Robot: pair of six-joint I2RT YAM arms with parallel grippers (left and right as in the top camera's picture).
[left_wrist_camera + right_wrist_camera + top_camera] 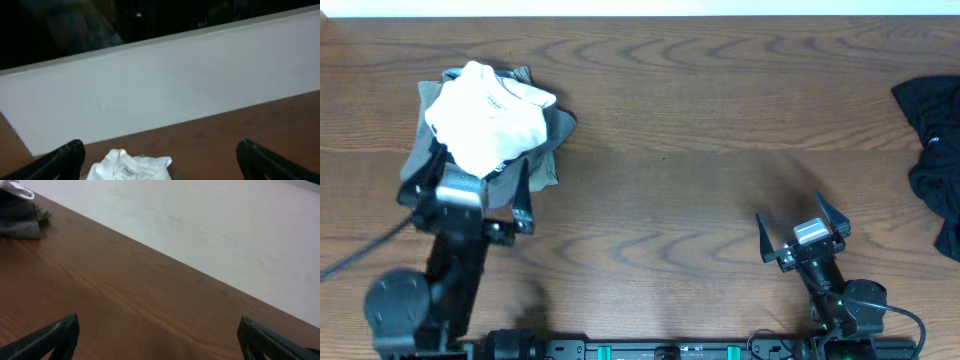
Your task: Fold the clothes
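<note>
The clothes lie in two places. At the back left is a heap with a crumpled white T-shirt (490, 115) on top of a grey garment (545, 150). A black garment (935, 140) sits at the right edge. My left gripper (472, 172) hangs open over the near side of the heap, holding nothing. In the left wrist view the white T-shirt (130, 169) shows low between the wide-apart fingers (65, 159). My right gripper (790, 210) stands open over bare wood near the front right. The right wrist view shows its spread fingertips (55, 336) and the grey garment (20, 222) far off.
The brown wooden table (670, 150) stretches between the heap and the black garment. A white wall (175, 85) runs along the table's far edge. The arm bases stand at the front edge.
</note>
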